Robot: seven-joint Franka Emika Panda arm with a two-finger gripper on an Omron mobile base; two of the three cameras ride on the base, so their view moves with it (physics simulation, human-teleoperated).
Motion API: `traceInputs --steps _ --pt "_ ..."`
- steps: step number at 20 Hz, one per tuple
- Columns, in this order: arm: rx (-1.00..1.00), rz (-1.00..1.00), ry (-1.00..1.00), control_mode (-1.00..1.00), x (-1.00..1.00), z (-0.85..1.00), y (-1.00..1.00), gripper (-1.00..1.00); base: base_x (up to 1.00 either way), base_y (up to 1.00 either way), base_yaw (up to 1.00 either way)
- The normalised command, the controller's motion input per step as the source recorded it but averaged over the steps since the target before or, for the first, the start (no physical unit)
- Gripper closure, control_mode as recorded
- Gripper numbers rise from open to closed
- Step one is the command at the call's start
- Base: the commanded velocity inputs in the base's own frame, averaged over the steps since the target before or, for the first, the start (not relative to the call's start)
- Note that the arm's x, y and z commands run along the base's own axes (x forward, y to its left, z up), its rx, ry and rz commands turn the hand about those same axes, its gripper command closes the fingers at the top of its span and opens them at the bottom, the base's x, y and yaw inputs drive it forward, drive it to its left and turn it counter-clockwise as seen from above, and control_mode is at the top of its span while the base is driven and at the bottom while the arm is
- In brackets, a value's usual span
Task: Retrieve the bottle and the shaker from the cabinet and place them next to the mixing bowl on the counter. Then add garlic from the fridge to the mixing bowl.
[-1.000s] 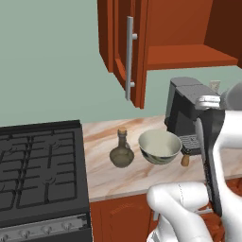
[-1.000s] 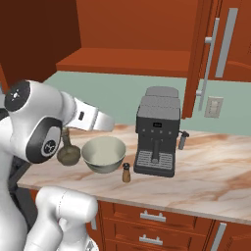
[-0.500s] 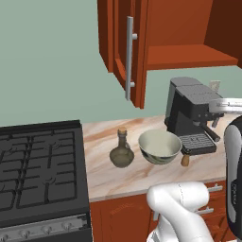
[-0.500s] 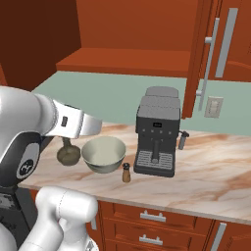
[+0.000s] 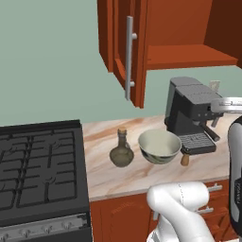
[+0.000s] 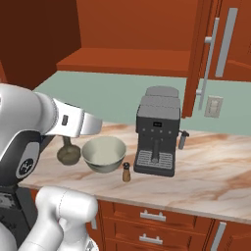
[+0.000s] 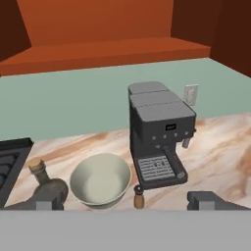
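Bottle [image 5: 121, 151] stands upright on the counter [image 5: 142, 175], neck pointing up, just left of the mixing bowl [image 5: 159, 146]. Shaker [image 5: 185, 159] stands upright just right of the bowl, near the coffee machine [image 5: 190, 110]. Gripper [image 7: 127, 201] hangs apart from them, fingers spread wide, holding nothing.

counter [image 5: 142, 177]: we see glossy marble
mixing bowl [image 5: 159, 145]: smooth ceramic look
cabinet [image 5: 179, 28]: we see matt red-brown wood
bottle [image 5: 121, 151]: dull glass
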Motion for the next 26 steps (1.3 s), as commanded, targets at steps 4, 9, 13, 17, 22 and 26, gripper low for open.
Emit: traceInputs --steps 4,9,13,17,22,26 --pt "0.0 0.0 0.0 1.0 0.0 0.0 0.0 -1.0 -0.91 0.0 0.0" --pt "0.0 0.0 0.0 1.0 0.0 0.0 0.0 -1.0 -0.97 0.0 0.0" --pt "0.0 0.0 0.0 1.0 0.0 0.0 0.0 -1.0 -0.7 -0.03 -0.05" --pt "0.0 0.0 0.0 1.0 0.0 0.0 0.0 -1.0 -0.61 0.0 -0.09" --pt "0.0 0.0 0.0 1.0 0.0 0.0 0.0 -1.0 -0.55 -0.27 0.0" --pt "0.0 0.0 0.0 1.0 0.0 0.0 0.0 -1.0 -0.02 -0.23 0.0"
